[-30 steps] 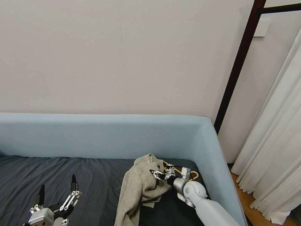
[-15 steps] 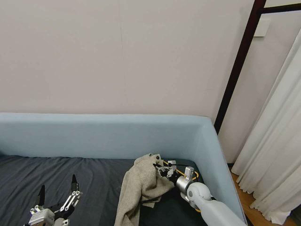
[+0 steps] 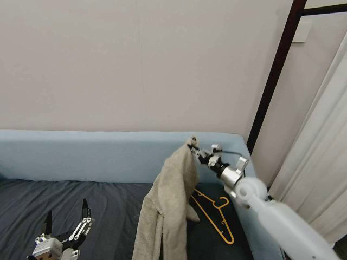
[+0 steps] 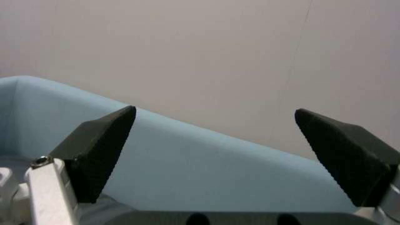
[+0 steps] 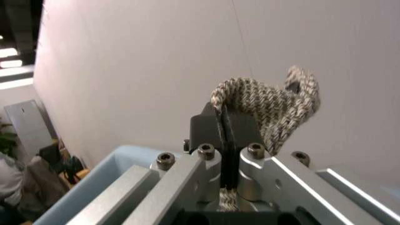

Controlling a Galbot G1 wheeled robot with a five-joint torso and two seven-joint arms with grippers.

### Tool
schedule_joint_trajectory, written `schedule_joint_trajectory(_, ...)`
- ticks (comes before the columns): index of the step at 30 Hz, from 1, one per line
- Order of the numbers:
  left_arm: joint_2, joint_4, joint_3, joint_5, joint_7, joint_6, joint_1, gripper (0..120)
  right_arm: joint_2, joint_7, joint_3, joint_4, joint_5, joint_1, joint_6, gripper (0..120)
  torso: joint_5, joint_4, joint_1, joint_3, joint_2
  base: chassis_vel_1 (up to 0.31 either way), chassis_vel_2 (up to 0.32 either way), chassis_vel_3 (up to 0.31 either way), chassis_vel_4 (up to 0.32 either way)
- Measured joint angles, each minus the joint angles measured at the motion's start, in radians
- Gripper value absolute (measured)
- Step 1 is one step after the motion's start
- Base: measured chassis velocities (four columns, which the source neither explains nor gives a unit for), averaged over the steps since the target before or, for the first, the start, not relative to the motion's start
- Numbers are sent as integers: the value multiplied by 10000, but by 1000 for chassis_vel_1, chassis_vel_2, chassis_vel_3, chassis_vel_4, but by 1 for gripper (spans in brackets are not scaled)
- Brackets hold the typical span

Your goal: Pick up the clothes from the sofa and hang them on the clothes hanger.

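Beige knit sweater (image 3: 172,200) hangs over sofa (image 3: 108,157) seat | right claw (image 3: 193,147) clamped on one top fold | left claw (image 3: 66,211) spread wide, idle low left | risk: narrow pinch could slip and the knit drop onto yellow hanger (image 3: 217,214)

Pale wall (image 3: 135,65) behind blue sofa (image 3: 108,157) (white curtain (image 3: 320,179) right).

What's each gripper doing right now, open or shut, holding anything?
Left gripper: open, empty, low over the sofa.
Right gripper: shut on the sweater, higher, by the sofa's back.
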Motion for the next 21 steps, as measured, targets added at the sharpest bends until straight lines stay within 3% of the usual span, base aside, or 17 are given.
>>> schedule_joint_trajectory(7, 159, -3, -80, -244, -39, 4, -28, 100, -502, 746, -213, 36, 1060, 2529, -177, 0, -1, -1, 0, 0, 0, 0, 0, 0, 0)
schedule_joint_trajectory(21, 432, 68, -219, -368, -184, 23, -34, 100, -298, 1337, 189, -529, 475, 4159, -462, 0, 0, -1, -1, 0, 0, 0, 0, 0, 0)
